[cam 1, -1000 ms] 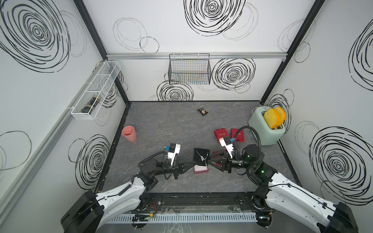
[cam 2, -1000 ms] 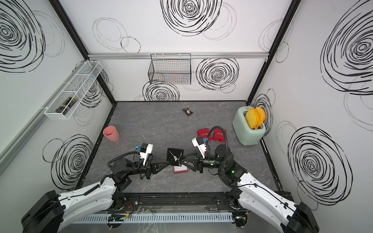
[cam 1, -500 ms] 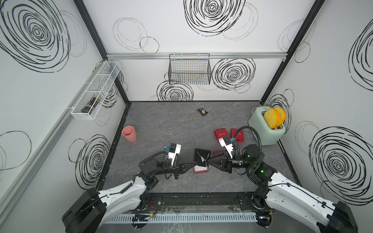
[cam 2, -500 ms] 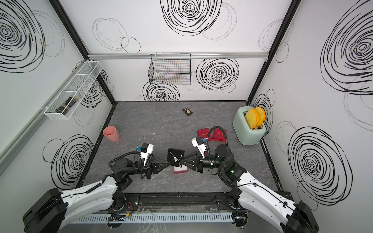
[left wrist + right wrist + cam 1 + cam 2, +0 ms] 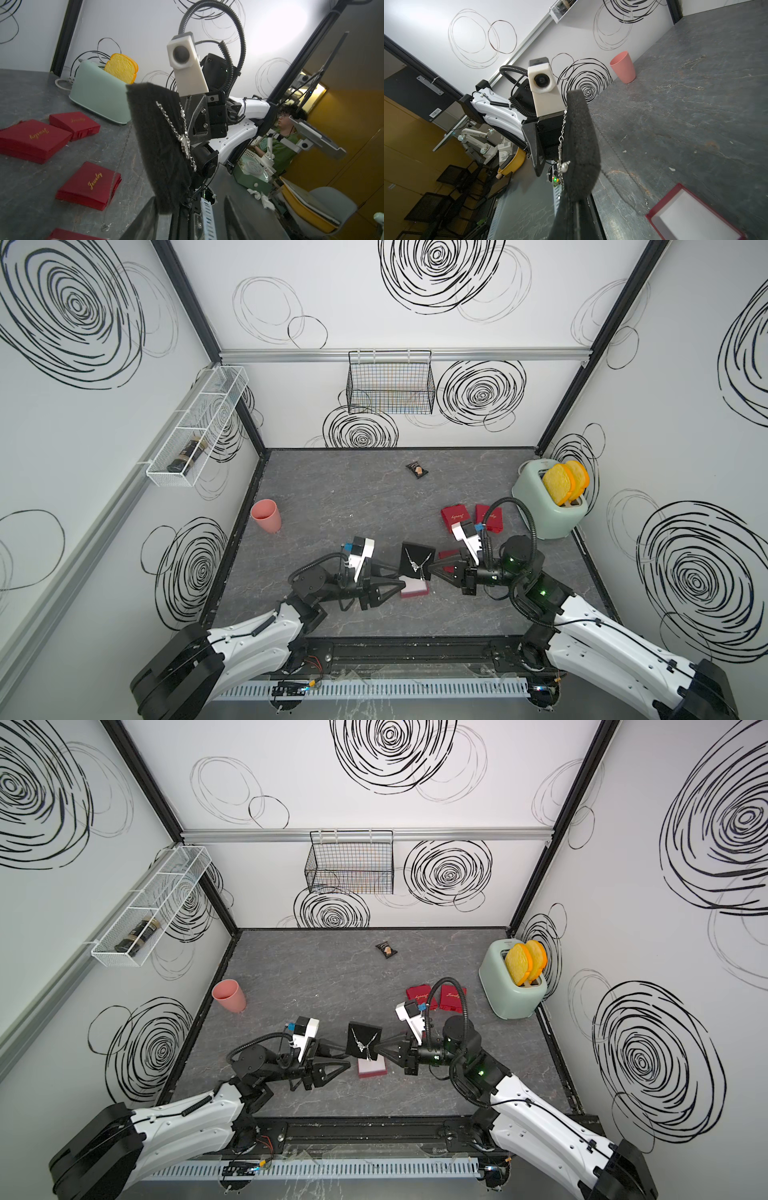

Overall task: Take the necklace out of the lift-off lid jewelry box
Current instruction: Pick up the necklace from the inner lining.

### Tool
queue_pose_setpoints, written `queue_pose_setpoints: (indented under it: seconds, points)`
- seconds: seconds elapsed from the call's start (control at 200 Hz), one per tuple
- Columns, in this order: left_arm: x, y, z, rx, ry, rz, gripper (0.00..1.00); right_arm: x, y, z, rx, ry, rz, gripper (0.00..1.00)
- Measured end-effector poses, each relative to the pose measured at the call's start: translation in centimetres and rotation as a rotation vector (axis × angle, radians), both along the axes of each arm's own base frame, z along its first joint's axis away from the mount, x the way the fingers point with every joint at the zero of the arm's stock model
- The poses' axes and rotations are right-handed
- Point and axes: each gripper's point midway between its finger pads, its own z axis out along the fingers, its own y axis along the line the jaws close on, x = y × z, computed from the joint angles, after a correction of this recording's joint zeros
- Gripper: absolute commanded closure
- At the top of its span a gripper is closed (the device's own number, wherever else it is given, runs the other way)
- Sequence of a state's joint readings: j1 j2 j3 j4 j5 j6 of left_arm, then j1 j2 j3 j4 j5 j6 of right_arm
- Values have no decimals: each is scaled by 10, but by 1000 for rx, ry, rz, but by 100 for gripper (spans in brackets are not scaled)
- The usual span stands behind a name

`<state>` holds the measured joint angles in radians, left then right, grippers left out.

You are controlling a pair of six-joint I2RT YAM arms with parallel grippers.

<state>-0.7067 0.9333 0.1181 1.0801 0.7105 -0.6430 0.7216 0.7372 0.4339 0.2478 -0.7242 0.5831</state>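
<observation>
While the right pincer (image 5: 432, 570) is pressed together on one edge of a black foam pad (image 5: 417, 551) and holds it up off the grey table (image 5: 353, 497), the left pincer (image 5: 402, 577) stands at the pad's opposite edge with its fingers apart. I cannot tell whether they touch the foam.

The necklace (image 5: 417, 566) lies on the pad's upward face, between the two pincers. Its thin silvery chain forms a V whose pendant end hangs just beside the right pincer's tips. In the right wrist view the chain (image 5: 561, 137) runs down the pad's face (image 5: 579, 145), with a small pearl near the clamped end.

Directly under the pad, on the table between and below both pincers, sits the open box base (image 5: 414, 587), red with a white lining.

Just beyond the right pincer lies a red box (image 5: 89, 185) lettered "Jewelry". Farther out lie two more red boxes (image 5: 455, 515) (image 5: 490, 517), then a mint toaster (image 5: 548, 506) holding two bread slices.

Well beyond the left pincer stands a pink cup (image 5: 266, 516).
</observation>
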Motion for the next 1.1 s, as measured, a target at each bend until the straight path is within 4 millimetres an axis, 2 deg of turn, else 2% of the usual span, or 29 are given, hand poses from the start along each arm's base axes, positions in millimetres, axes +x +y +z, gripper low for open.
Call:
queue_pose_setpoints:
  seconds: [0.16, 0.32, 0.495, 0.685, 0.84, 1.101]
  points:
    - [18, 10, -10, 52, -14, 145, 34, 0, -5, -3, -24, 9, -16, 99]
    - [42, 24, -29, 142, -15, 311, 37, -6, -6, -8, -43, 34, 7, 99]
    - [53, 30, -47, 226, -31, 379, 41, -13, -2, -7, -27, 85, 66, 100]
    - [45, 22, -51, 252, -81, 342, 43, -23, 4, -10, -37, 146, 137, 99]
    - [30, 12, -41, 217, -140, 267, 46, -30, 7, -4, -30, 150, 182, 99]
    - [17, 7, -28, 175, -197, 209, 49, -39, 13, -9, -47, 175, 224, 99]
